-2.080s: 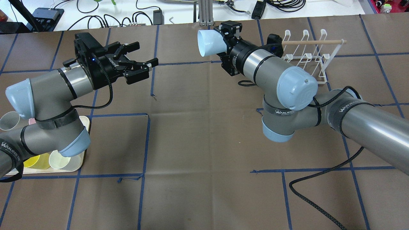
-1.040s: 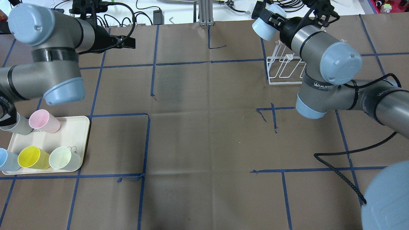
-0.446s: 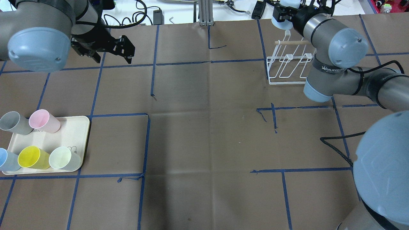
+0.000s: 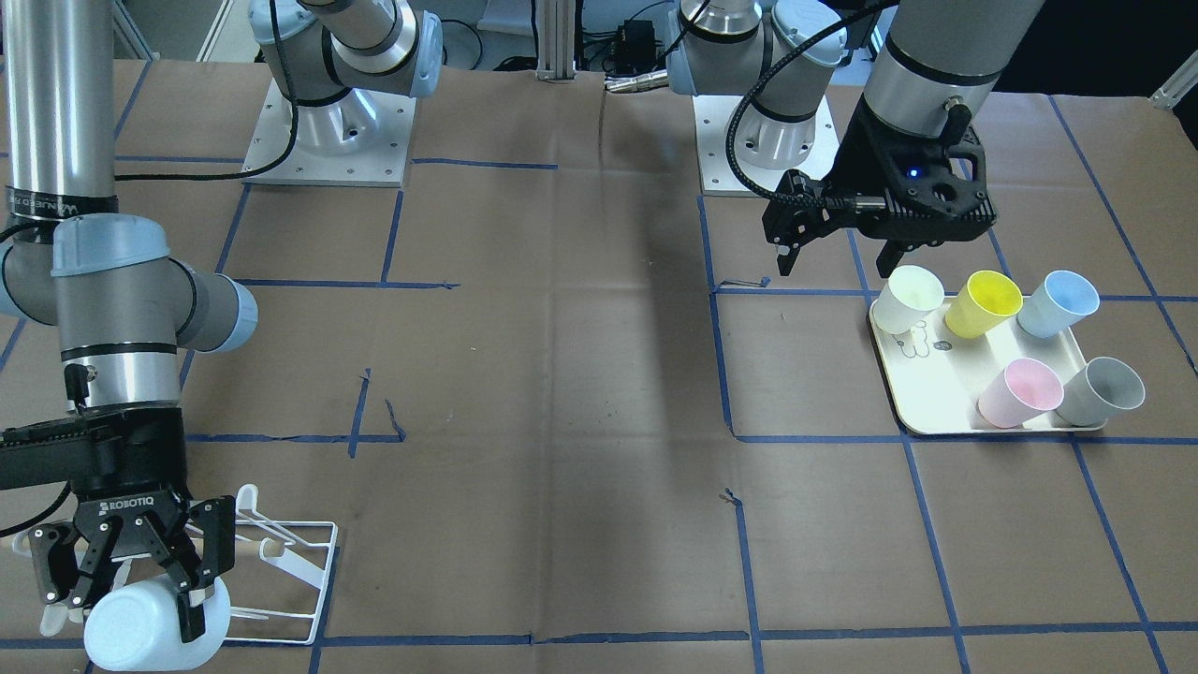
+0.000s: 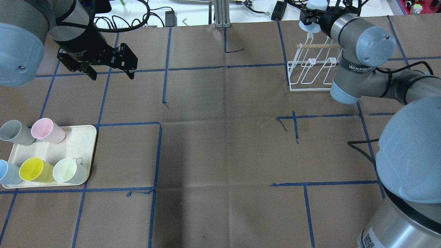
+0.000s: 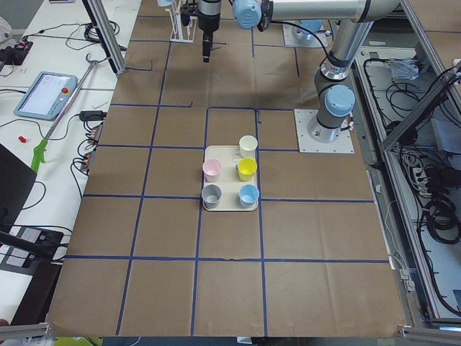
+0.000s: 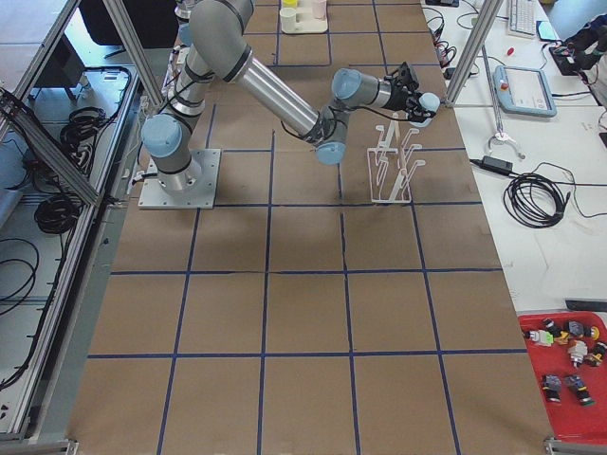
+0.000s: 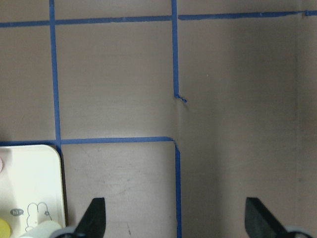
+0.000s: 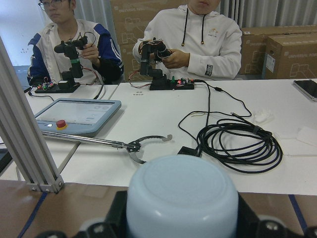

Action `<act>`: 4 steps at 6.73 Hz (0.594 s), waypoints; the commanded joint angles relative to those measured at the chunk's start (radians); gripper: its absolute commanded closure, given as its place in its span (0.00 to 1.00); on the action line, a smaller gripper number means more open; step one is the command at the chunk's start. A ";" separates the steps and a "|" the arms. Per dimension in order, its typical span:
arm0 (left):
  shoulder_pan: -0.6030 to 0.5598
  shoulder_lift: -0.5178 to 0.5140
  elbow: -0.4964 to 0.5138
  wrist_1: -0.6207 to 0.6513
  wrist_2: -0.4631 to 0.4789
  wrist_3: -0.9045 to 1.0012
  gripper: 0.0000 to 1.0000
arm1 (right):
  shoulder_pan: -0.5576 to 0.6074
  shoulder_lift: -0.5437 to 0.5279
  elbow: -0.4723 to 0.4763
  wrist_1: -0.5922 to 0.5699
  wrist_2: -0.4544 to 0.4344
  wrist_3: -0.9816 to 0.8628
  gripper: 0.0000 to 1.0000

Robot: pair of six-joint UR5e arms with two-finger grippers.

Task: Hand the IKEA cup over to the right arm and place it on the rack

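Note:
A light-blue IKEA cup (image 4: 150,632) is held with the right arm's gripper (image 4: 126,604) shut on it, its rounded base filling the right wrist view (image 9: 181,198). The cup (image 5: 308,27) hangs over the far end of the white wire rack (image 5: 310,70), at the table's back edge, beside the wooden dowel. In the front-facing view the rack (image 4: 290,562) lies just beside the cup. My left gripper (image 5: 112,75) stands open and empty over bare table, and its fingertips (image 8: 96,213) frame the brown paper near the tray corner.
A cream tray (image 5: 81,141) at the left front carries several cups: grey, pink, yellow, pale green and blue. Beyond the table's back edge a white bench (image 9: 148,114) has cables, a pendant and two seated people. Blue tape lines grid the brown paper.
The right arm has swung the cup from left of the rack over to it. The left gripper, open throughout, pulled back and now comes nearer toward the tray.

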 commanded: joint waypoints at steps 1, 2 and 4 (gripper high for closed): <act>0.013 0.041 -0.065 -0.010 0.002 0.025 0.00 | -0.022 0.031 -0.008 0.000 0.003 -0.028 0.74; 0.023 0.076 -0.128 -0.001 0.005 0.089 0.00 | -0.017 0.036 -0.006 -0.004 0.000 -0.027 0.74; 0.131 0.138 -0.253 0.007 0.009 0.195 0.00 | -0.005 0.040 -0.001 -0.004 -0.003 -0.019 0.74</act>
